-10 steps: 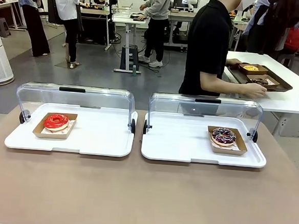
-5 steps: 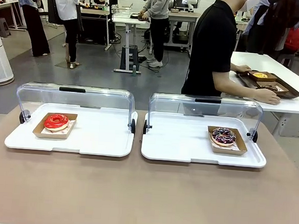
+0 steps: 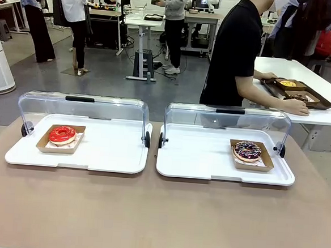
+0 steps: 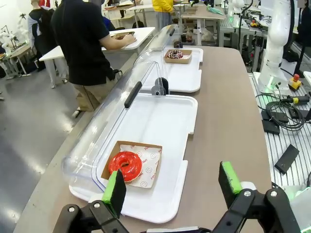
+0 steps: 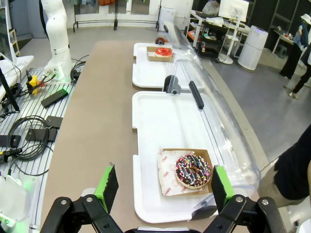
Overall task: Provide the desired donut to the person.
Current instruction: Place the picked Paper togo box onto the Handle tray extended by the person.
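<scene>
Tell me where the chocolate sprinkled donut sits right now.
In the front view the chocolate sprinkled donut sits in its cardboard tray at the right end of the right white tray, under the raised clear lid.

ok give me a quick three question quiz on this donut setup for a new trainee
1. True or false: the red donut lies in the white tray on the robot's right.
2. Multiple choice: what is the person in the black T-shirt doing? A) reaching into a display case B) standing side-on with hands at a dark tray on a neighbouring table C) pointing at a donut
3. Fill in: both clear lids are rolled ____, leaving the donuts uncovered.

Key
1. False: it is in the left tray; the sprinkled chocolate donut is in the right one.
2. B
3. back; both the left gripper and right gripper are open and hold nothing.
</scene>
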Available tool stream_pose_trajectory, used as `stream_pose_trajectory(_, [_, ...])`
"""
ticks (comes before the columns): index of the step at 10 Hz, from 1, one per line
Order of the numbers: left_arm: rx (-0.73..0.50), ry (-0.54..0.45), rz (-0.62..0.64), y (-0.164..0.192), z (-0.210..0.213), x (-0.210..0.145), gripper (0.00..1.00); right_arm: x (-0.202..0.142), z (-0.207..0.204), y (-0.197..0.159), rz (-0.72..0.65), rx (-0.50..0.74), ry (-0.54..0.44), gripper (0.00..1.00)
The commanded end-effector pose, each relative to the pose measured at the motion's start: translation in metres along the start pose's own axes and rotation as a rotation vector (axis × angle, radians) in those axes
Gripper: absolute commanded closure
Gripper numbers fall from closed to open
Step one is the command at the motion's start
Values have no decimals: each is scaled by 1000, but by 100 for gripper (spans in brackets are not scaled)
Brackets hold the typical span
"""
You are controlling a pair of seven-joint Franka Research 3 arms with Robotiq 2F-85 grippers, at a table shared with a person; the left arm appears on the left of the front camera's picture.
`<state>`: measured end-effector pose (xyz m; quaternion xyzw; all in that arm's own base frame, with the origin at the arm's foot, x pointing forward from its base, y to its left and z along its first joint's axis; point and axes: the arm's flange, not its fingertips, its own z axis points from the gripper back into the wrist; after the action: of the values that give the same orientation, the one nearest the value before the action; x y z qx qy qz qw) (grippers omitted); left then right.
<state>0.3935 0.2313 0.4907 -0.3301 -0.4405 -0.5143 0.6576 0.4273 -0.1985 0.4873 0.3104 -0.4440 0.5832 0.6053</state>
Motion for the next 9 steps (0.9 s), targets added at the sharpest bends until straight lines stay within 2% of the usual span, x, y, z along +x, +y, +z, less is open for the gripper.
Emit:
stream_pose_trajectory(1, [5, -6, -2, 0, 1, 0, 0, -2, 0, 2, 18, 14, -1, 0])
stream_pose_trajectory(9, [5, -6, -2, 0, 1, 0, 0, -2, 0, 2, 18, 14, -1, 0])
